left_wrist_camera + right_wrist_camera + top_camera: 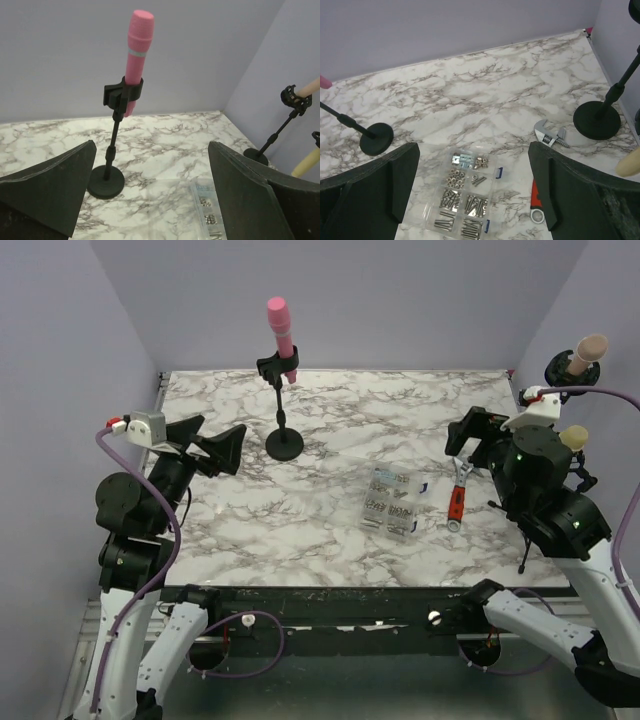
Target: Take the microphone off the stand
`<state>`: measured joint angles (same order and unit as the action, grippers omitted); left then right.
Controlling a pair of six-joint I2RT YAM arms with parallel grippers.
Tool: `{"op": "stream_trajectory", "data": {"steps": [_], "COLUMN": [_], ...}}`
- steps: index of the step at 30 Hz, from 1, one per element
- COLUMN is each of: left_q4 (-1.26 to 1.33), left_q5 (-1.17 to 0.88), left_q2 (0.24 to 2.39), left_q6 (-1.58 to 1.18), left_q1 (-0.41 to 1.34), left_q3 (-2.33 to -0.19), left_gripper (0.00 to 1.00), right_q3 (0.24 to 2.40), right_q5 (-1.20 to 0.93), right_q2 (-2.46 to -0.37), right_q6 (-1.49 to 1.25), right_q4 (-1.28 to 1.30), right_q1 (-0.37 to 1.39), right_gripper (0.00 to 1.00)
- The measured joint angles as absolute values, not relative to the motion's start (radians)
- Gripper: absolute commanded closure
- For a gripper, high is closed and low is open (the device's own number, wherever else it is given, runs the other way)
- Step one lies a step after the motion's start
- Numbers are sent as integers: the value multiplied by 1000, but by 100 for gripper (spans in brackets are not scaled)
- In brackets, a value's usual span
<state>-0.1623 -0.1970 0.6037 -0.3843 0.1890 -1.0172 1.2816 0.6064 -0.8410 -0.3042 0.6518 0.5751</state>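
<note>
A pink microphone [279, 325] stands upright in the black clip of a stand [284, 445] at the back middle of the marble table. In the left wrist view the microphone [137, 55] and its stand [106, 181] are ahead and a little left of centre. My left gripper [218, 438] is open and empty, level with the stand's base and to its left, well apart from it. The left gripper [151, 150] has nothing between its fingers. My right gripper [465, 435] is open and empty at the right. It [472, 147] looks down over the table.
A clear box of screws [392, 502] lies right of centre, with a red-handled wrench [458, 495] beside it. Two beige microphones [585, 352] on black stands are at the far right wall, one stand base [596, 120] close to my right gripper.
</note>
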Motion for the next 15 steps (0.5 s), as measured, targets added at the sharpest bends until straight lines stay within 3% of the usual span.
{"op": "stream_trajectory", "data": {"steps": [15], "left_q4": [-129], "left_q5": [-218], "left_q2": [659], "left_q6": [-417], "left_q1": [189], "left_q3": [-952], "left_gripper": [1], "right_q3": [1155], "right_q5": [345], "right_q2": [-812], "right_q6": [-314], "right_q4": [561], "right_q1": [575], "right_gripper": [0]}}
